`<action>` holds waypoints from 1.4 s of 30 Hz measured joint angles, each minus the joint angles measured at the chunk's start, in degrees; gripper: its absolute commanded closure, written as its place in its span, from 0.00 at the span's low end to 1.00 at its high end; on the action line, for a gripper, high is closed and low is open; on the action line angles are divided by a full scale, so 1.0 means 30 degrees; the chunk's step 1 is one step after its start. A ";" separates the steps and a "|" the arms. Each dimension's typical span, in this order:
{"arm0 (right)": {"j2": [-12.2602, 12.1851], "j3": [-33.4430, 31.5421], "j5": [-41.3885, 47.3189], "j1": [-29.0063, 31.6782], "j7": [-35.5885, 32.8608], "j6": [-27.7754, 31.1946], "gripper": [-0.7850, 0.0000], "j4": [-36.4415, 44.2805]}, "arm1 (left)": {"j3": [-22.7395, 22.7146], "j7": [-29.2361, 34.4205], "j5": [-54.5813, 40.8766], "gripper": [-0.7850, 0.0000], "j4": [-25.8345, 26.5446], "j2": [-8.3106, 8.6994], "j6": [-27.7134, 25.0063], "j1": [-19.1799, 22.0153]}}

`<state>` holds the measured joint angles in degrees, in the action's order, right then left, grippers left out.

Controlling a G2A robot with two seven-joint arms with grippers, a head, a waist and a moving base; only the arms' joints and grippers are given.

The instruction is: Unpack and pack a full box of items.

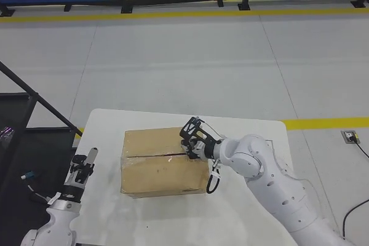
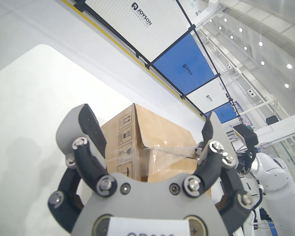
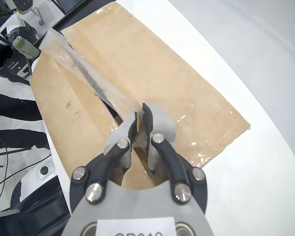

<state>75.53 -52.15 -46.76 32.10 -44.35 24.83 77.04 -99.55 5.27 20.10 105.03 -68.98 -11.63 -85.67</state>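
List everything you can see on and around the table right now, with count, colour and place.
Cardboard box: one, brown, middle of the table.
Tape strip: one, clear, lifted off the box's top seam, stretched from the box's end to the right gripper.
Table: one, white, under the box.
Frame: one, black, beside the table.
Right gripper: grey and black, above the box, shut on the tape strip.
Left gripper: grey and black, open, beside the box.
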 measured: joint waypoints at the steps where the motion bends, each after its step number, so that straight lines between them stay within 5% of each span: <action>1: -0.0044 -0.0121 0.0118 0.0156 -0.0043 0.0120 1.00 0.0259 | 0.0036 0.0048 0.0014 0.00 0.0024 -0.0002 -0.0016 0.0008; 6: -0.0196 -0.0583 0.0962 0.0800 -0.0847 -0.0051 1.00 0.1535 | 0.0280 0.0348 0.0089 0.00 0.0211 -0.0008 -0.0249 0.0028; 22: -0.0112 -0.0457 0.2287 0.1407 -0.3879 -0.4890 1.00 0.3561 | 0.1956 0.2951 -0.1683 0.00 -0.0812 -0.0032 -0.1136 0.1513; 32: 0.0052 -0.0244 0.2739 0.1103 -0.3427 -0.5208 1.00 0.2769 | 0.3011 0.3338 -0.2398 0.00 -0.2247 -0.0112 -0.1305 0.2865; 42: 0.0120 -0.0294 0.3037 0.0963 -0.3147 -0.5151 1.00 0.2132 | 0.2763 0.3012 -0.2855 0.00 -0.1624 -0.0092 -0.1537 0.2740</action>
<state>75.88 -53.03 -37.64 34.99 -53.79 9.38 83.44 -91.25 14.31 11.53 100.16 -69.25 -16.24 -77.45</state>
